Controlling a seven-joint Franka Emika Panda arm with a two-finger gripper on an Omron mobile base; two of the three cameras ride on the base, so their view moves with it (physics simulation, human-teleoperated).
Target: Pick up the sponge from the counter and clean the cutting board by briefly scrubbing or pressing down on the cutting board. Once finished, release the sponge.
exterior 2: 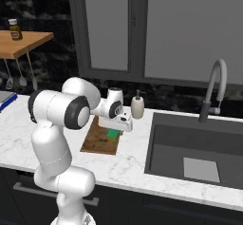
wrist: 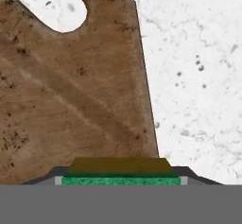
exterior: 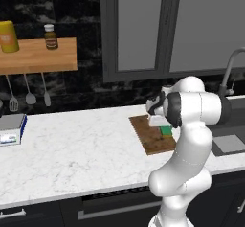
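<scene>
Now look along the counter (exterior: 72, 149) from its left end: a grey-and-blue flat box (exterior: 12, 129) sits at the far left edge, well apart from everything that matters. Move right and you reach the cutting board (exterior: 148, 134), a dark brown board lying flat near the counter's back edge, just left of the sink (exterior 2: 190, 148).

Your gripper (exterior 2: 116, 124) hangs over the right part of that board, pointing straight down. You have it closed on the sponge (exterior 2: 113, 134): the hand view shows the green layer (wrist: 121, 181) pinched between the two finger tips, with the board's grain directly beneath and the white counter off to one side.

What counts for you is the vertical relation. The sponge is already above the board, inside its right-hand edge, so the board lies straight below the tool, not off to a side. Whether the sponge is already touching the wood or just above it, you cannot tell from these views.

Judging from this, your coming move is a press down or a short rub. If you scrub, go back toward the board's left part and its handle hole (wrist: 61, 10), since the right edge is close and a stroke that way could slide you onto bare counter.

Further right stand the soap dispenser (exterior 2: 137, 107) and the tap (exterior 2: 213, 89), both clear of the work.
</scene>
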